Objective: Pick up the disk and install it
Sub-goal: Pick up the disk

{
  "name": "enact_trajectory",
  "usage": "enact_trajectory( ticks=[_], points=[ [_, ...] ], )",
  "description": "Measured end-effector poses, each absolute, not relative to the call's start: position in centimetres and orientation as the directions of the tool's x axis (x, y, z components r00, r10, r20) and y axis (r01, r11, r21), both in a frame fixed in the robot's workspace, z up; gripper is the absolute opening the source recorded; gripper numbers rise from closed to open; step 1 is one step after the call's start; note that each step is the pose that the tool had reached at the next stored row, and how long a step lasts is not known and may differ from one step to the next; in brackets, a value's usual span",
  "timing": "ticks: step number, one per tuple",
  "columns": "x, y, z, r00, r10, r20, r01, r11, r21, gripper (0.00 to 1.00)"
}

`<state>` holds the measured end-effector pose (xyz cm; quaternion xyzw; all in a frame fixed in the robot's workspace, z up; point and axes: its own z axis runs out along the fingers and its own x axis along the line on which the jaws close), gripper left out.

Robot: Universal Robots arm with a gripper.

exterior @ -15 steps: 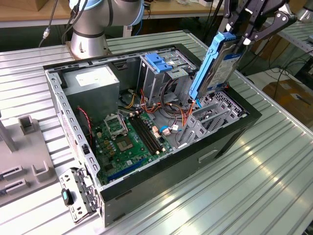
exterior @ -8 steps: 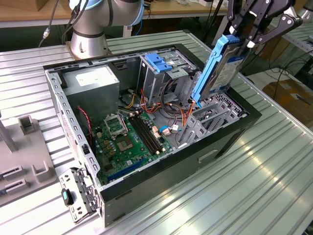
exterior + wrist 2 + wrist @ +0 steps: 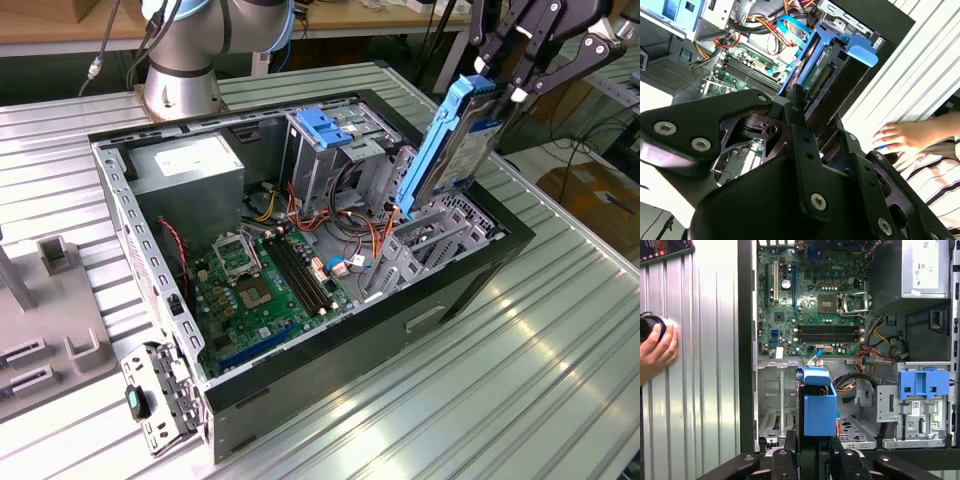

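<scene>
The disk (image 3: pixel 455 140), a silver drive with blue plastic rails, hangs on edge and tilted over the open computer case (image 3: pixel 470 290), above the drive bay (image 3: pixel 440 235) at the exterior view's right. My gripper (image 3: pixel 497 90) is shut on its upper end. In the second wrist view the black fingers (image 3: pixel 799 102) clamp the disk (image 3: pixel 822 75), whose far blue rail points down into the case. In the first wrist view the disk (image 3: pixel 820 407) shows end on, just beyond the gripper (image 3: pixel 812 452), over the grey bay floor (image 3: pixel 772 410).
Inside the case lie a green motherboard (image 3: pixel 260 285), a grey power-supply box (image 3: pixel 190 165), a metal cage with a blue bracket (image 3: pixel 325 125) and loose coloured cables (image 3: pixel 345 215). A person's hand (image 3: pixel 657 347) rests on the ribbed metal table (image 3: pixel 480 400) beside the case.
</scene>
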<state>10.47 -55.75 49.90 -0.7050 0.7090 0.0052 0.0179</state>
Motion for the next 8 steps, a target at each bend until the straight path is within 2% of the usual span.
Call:
enact_trajectory(
  ticks=[8],
  points=[
    [10.51, -55.85, 49.5, -0.005, -0.999, -0.033, -1.0, 0.006, -0.018, 0.35]
  ],
)
